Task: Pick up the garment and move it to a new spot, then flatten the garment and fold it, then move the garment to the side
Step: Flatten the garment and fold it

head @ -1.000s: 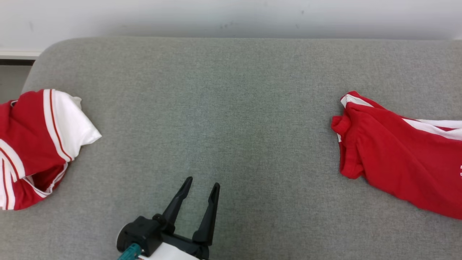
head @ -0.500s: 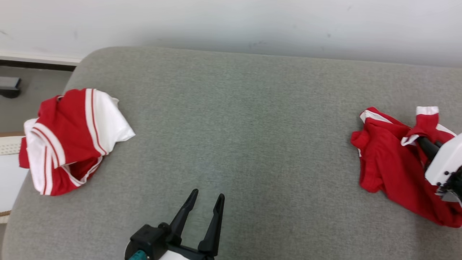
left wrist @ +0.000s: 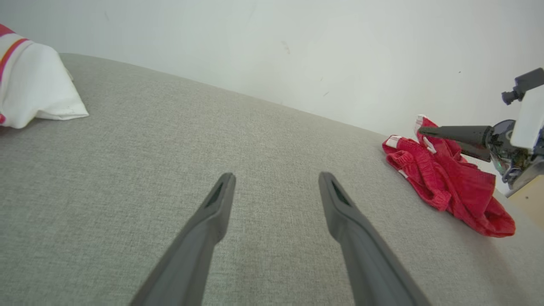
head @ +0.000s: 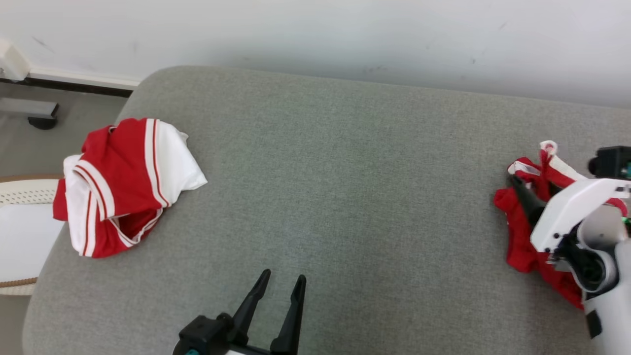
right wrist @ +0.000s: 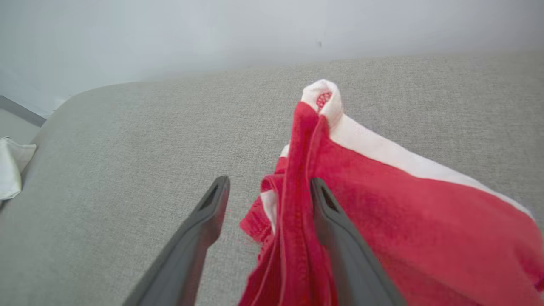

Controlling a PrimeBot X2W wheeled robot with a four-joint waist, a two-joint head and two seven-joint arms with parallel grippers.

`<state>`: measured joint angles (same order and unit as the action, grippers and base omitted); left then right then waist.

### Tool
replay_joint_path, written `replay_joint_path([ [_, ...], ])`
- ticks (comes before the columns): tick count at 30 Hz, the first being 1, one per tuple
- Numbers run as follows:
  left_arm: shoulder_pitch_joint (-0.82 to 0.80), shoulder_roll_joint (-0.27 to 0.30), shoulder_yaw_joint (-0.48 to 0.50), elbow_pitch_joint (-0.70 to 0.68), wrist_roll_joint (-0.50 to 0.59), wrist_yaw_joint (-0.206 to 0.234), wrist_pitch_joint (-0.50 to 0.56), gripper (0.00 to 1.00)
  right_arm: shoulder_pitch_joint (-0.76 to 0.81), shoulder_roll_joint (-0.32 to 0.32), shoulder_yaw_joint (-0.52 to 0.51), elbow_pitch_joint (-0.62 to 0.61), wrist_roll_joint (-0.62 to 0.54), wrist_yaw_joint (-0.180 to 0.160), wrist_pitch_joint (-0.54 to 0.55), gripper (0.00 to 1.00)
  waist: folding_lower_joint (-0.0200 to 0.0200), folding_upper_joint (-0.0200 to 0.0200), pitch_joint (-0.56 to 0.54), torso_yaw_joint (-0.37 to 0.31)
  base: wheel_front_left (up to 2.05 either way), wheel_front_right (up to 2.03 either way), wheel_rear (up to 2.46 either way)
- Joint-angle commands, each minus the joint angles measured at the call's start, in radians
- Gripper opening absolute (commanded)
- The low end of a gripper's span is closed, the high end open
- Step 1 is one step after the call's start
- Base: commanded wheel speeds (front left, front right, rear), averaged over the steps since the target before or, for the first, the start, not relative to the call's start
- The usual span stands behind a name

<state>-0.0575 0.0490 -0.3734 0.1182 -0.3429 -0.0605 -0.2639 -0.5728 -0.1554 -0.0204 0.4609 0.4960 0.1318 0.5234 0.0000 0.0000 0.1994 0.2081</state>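
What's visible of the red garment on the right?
The garment is red knit-looking cloth with white trim, crumpled in a heap on the grey couch, far right in the head view. One fold stands up in a ridge between the open fingers of the right hand, leaning on one finger.

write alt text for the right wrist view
The right gripper stands open over a grey cushion, a ridge of the red garment with white trim rising between its dark fingers. A pale wall lies behind.
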Motion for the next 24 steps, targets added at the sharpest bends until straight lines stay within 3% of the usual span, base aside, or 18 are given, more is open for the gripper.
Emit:
replay_joint_path([
  [1,0.011,0.003,0.005,0.003,-0.011,0.004,-0.001,1.0,0.013,0.008,0.007,-0.015,0.011,-0.002,-0.01,1.0,0.0,0.0,-0.008,-0.007,0.0,0.0,0.0],
  [9,0.039,0.003,0.046,0.007,0.009,0.002,-0.001,1.0,0.134,0.039,0.12,-0.18,0.075,-0.003,-0.054,1.0,0.0,0.0,-0.066,-0.055,0.0,0.0,0.0],
  [17,0.085,0.003,0.109,-0.002,0.035,-0.009,-0.001,1.0,0.299,-0.062,0.168,-0.342,-0.012,-0.003,-0.226,1.0,0.0,0.0,-0.128,-0.104,0.0,0.0,0.0],
  [24,0.146,0.003,0.175,-0.014,0.065,-0.019,-0.001,1.0,0.432,-0.118,0.132,-0.37,-0.108,-0.003,-0.424,1.0,0.0,0.0,-0.201,-0.148,0.0,0.0,0.0],
])
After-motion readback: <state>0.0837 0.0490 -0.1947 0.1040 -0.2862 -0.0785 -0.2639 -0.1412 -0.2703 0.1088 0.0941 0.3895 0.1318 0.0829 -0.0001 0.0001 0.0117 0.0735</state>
